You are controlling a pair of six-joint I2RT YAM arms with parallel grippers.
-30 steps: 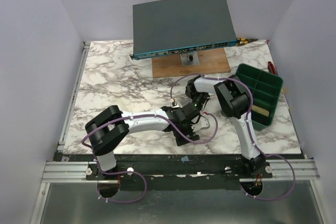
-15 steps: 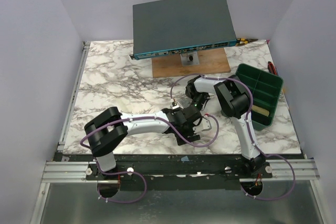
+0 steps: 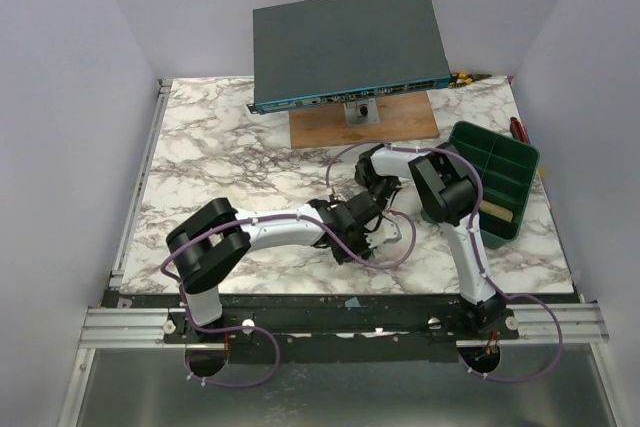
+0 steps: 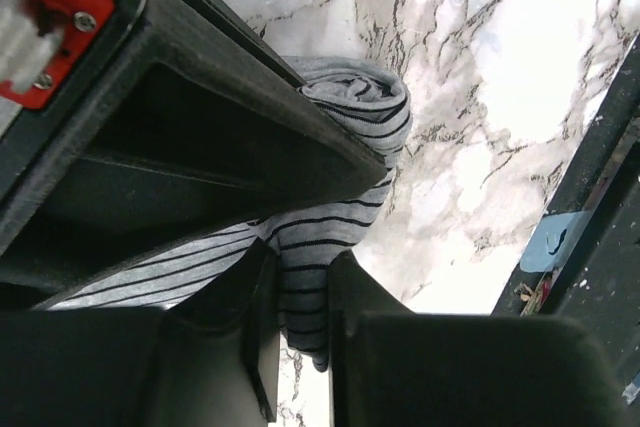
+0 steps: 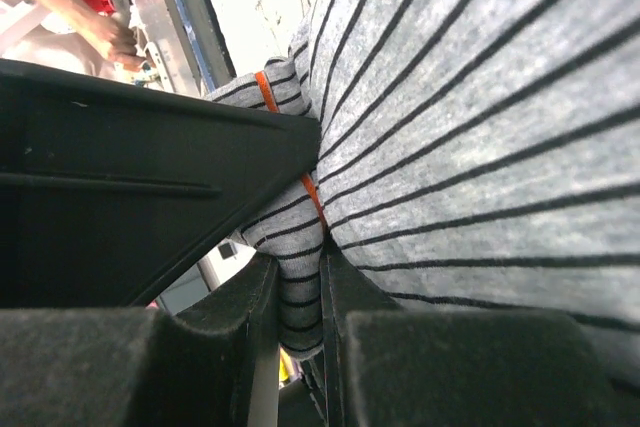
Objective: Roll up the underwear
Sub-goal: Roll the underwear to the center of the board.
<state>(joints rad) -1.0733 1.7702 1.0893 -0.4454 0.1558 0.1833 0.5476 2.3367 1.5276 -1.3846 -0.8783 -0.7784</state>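
Observation:
The underwear (image 4: 352, 112) is grey cloth with thin black stripes, bunched on the marble table. In the left wrist view my left gripper (image 4: 305, 282) is shut on a hanging fold of it. The right wrist view is filled by the same striped cloth (image 5: 480, 97), with an orange seam showing. There my right gripper (image 5: 298, 292) is shut on another fold. From above, the left gripper (image 3: 360, 227) and right gripper (image 3: 373, 197) meet close together near the table's middle front. They hide almost all of the underwear.
A dark flat box (image 3: 345, 42) leans on a wooden board (image 3: 365, 127) at the back. A green divided tray (image 3: 495, 177) stands at the right, with a wooden roll (image 3: 497, 213) at its near end. Purple cables loop round both arms.
My left gripper has closed from wide open onto a fold of the underwear and shifted slightly toward the right gripper. The right gripper has kept its grip and its place.

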